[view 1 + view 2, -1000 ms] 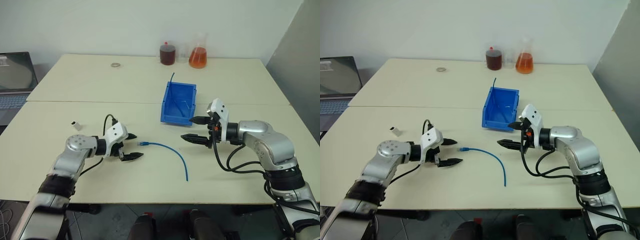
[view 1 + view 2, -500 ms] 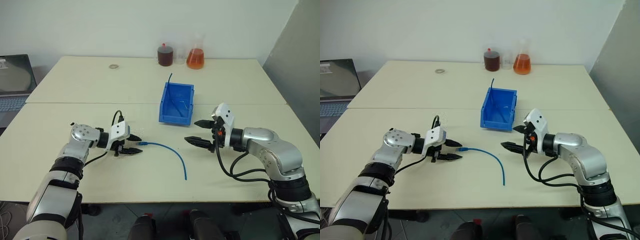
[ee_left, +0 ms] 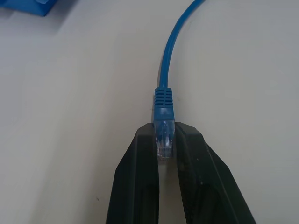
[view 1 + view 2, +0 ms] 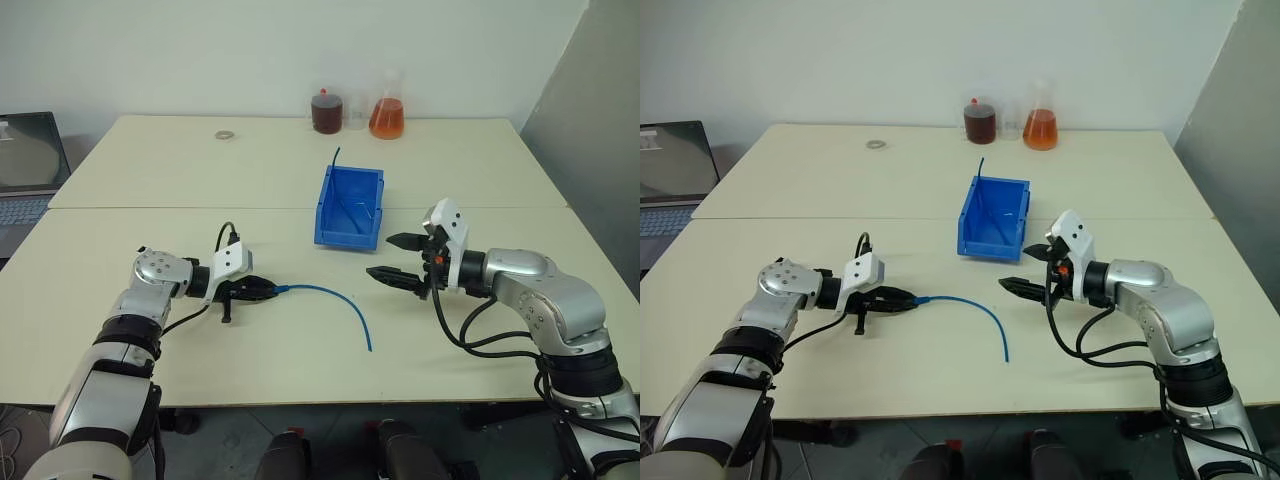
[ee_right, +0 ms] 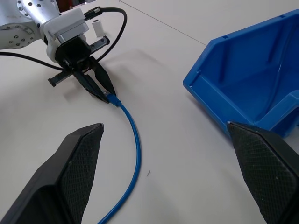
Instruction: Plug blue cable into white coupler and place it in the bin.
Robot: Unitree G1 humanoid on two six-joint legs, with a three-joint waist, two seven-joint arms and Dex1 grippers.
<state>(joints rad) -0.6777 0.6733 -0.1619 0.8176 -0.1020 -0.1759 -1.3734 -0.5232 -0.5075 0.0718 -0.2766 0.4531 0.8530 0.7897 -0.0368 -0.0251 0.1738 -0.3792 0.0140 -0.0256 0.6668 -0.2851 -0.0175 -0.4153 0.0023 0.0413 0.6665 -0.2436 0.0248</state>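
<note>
Left eye view: cream table (image 4: 150, 180), laptop (image 4: 30, 160) beside, white wall behind.

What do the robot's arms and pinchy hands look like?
Both arms are shiny silver metal with rounded joints and dark bands nearer the body. Each ends in a boxy white housing carrying the left gripper or right gripper, each with two pointed black fingers that have a dimpled texture inside. Thick black cables loop beside the wrists.

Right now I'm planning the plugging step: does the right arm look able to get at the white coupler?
Probably not easily. The white coupler sits beyond the left gripper, which is shut on the blue cable, so that arm lies in the right gripper's way.
</note>
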